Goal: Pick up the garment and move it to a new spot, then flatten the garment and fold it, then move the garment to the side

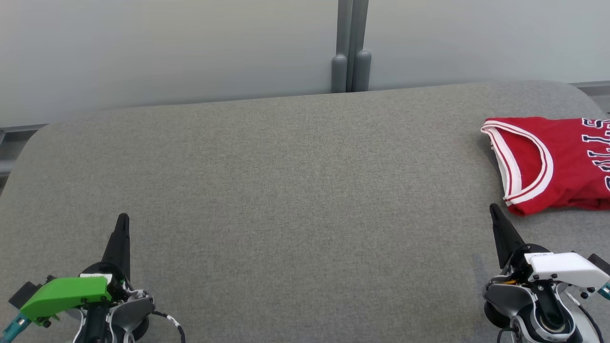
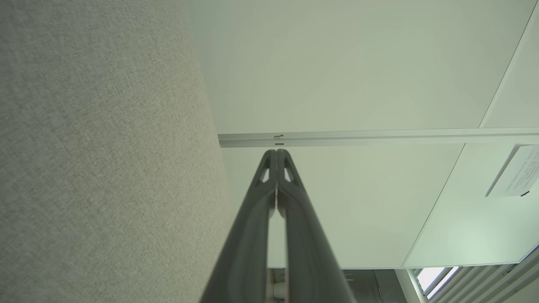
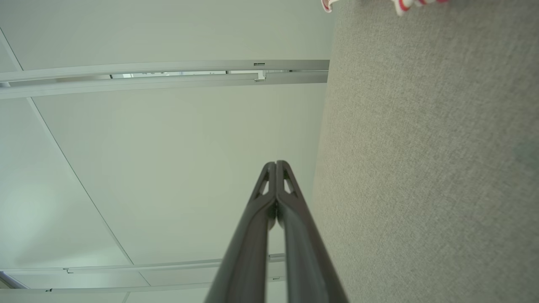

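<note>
Jersey (image 1: 548, 162) lies flat at the far right of the grey pad (image 1: 286, 190), cut off by the head view's right edge. It's red, with the white-trimmed neckline facing left and dark lettering further right.

Left gripper (image 1: 123, 219) sits low left, fingers pressed together, holding nothing, tip over bare pad.

Right gripper (image 1: 493, 209) sits low right, also closed and empty, tip just beside the jersey's near-left corner.

Both wrist views show the finger pairs meeting at the tips, pad on one side and pale wall (image 1: 167, 47) on the other. Right wrist view catches a sliver of red-white trim at its top edge.
</note>
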